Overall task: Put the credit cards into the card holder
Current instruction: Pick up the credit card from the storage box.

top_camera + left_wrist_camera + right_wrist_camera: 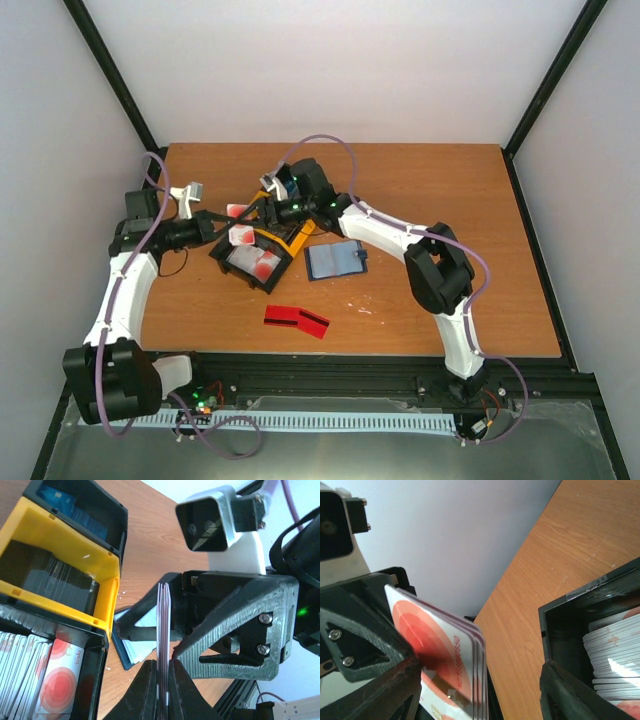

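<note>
Your left gripper pinched several stacked cards by one edge, your right gripper was closing on them; cards could have slipped free.

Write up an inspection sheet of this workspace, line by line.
Surface: wooden table, pale specks near the front.
Job's things: credit cards stacked edge-on in the left claw; two red cards lying on the table in front; card holder open flat mid-table.
Clutter: black and yellow bins, more cards stored inside.
Grippers: left claw shut on the credit cards; right claw open, beside that stack.
Cables: purple cables looped along both arms.
Surroundings: white walls, black frame posts.
</note>
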Robot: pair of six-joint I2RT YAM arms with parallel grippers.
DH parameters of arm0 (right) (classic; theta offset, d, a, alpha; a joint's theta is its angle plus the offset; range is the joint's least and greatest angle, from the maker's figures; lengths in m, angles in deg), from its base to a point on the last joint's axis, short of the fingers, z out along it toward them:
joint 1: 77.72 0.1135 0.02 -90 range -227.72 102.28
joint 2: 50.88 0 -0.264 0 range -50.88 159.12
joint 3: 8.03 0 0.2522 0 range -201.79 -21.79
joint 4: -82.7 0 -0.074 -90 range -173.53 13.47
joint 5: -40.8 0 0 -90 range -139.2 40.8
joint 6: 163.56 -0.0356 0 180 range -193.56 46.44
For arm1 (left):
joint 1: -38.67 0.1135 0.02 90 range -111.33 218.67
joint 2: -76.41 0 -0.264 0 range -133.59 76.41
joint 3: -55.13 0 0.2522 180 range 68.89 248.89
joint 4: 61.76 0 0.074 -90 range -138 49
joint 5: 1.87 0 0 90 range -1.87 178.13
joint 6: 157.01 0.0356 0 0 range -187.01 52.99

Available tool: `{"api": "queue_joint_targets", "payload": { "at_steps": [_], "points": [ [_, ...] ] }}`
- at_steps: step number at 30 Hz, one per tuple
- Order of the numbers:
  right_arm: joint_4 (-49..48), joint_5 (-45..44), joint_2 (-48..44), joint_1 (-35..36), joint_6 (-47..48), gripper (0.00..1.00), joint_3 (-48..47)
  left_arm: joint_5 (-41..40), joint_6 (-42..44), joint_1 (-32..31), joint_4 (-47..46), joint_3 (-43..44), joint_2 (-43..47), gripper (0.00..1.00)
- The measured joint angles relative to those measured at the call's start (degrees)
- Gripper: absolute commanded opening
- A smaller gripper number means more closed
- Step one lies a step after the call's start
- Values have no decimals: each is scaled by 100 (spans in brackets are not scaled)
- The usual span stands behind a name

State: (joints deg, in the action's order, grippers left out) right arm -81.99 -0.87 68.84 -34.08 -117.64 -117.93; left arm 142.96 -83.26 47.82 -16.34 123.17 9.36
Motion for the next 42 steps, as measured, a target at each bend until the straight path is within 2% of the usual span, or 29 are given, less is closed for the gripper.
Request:
{"api": "queue_joint_targets", "payload": {
  "at_steps": [5, 10, 15, 18, 27, 33, 42],
  "points": [
    [-166, 50, 101, 114, -299, 34, 11, 234, -39, 186, -50, -243, 2, 1],
    [-769, 177, 101, 136, -669, 20, 374, 284, -39, 240, -68, -411, -72, 1],
    [-1447, 229, 101, 96, -1064, 6, 726, 348, -39, 302, -63, -433, -245, 7],
    [-1720, 232, 103, 85, -1235, 3, 857, 374, -35, 310, -83, -435, -356, 10],
    [-2214, 57, 199, 72, -1657, 3, 1147, 380, -28, 306, -306, -490, -960, 22],
    [-2621, 31, 313, -13, -1943, 3, 1384, 361, -13, 306, -498, -573, -1316, 26],
    [-2653, 11, 448, -149, -1961, 3, 1412, 374, 7, 306, -645, -649, -1541, 21]
  ]
}}
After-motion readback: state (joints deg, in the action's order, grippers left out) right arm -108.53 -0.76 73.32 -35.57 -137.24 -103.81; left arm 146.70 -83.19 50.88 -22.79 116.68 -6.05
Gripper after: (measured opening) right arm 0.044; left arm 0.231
